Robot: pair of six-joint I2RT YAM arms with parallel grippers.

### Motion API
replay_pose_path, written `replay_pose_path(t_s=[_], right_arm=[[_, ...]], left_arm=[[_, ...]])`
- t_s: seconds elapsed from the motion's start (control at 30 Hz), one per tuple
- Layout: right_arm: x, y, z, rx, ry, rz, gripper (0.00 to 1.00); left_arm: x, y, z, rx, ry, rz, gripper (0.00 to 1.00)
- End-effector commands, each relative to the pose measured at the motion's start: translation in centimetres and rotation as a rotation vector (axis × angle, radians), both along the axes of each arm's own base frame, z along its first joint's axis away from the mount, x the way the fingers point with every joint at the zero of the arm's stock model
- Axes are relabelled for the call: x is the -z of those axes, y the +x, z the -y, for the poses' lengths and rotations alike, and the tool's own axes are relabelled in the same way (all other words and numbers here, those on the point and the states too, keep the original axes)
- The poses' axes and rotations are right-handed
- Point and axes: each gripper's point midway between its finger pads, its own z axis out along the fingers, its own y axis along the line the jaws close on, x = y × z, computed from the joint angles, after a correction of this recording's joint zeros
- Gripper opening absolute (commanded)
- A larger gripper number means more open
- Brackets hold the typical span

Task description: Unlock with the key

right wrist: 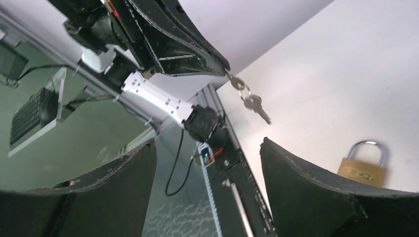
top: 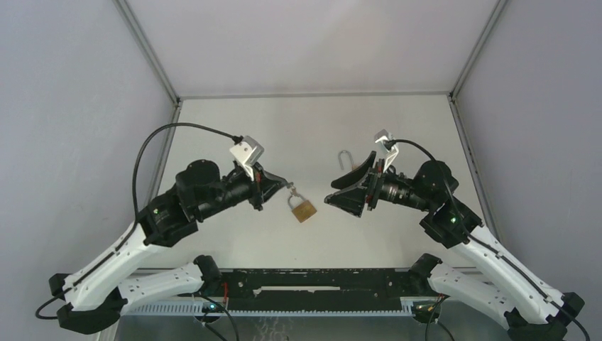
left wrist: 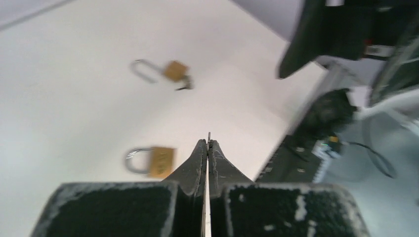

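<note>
Brass, bright steel and worn black plastic on a matt white bench (top: 284, 128).

The nearer padlock (right wrist: 363, 170) has a satin brass body and a polished, mirror-bright steel shackle (right wrist: 366, 143). The farther padlock (left wrist: 175, 70) looks to be the same brass and steel, though it is blurred. The keys (right wrist: 254, 103) and their ring (right wrist: 237, 83) are plain silvery metal with a dull sheen. Both sets of jaws are matt black plastic, grainy and scuffed pale grey along the edges. The arm links (top: 106, 272) are smooth, semi-gloss white plastic, and the walls (top: 71, 106) are matt grey.
</note>
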Motion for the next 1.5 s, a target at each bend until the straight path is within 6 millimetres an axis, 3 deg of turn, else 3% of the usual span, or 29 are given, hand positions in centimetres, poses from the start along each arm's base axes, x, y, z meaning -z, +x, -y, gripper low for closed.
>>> replay_pose_path(t_s=[0.0, 0.4, 0.6, 0.8, 1.23, 1.47], right_arm=[[-2.7, 2.4, 0.6, 0.119, 0.086, 0.060, 0.82], [-4.8, 3.3, -2.3, 0.015, 0.204, 0.051, 0.78], [-5.5, 3.0, -3.7, -0.050, 0.250, 0.037, 0.74], [-5.4, 2.7, -4.8, -0.080, 0.264, 0.024, 0.71], [-5.7, 1.2, -6.5, -0.132, 0.292, 0.015, 0.67], [-6.1, 2.0, -6.2, -0.068, 0.301, 0.034, 0.66]], left_arm=[[0.4, 3.8, -6.0, -0.274, 0.290, 0.123, 0.00], [-3.4, 2.1, -1.0, -0.127, 0.021, 0.023, 0.00], [-6.0, 0.4, 0.1, -0.045, -0.099, 0.000, 0.00], [-7.4, -0.5, 0.5, -0.005, -0.201, -0.018, 0.00], [-7.8, -0.8, 0.7, -0.001, -0.289, -0.025, 0.00], [-7.8, -0.9, 0.9, 0.007, -0.299, -0.035, 0.00]])
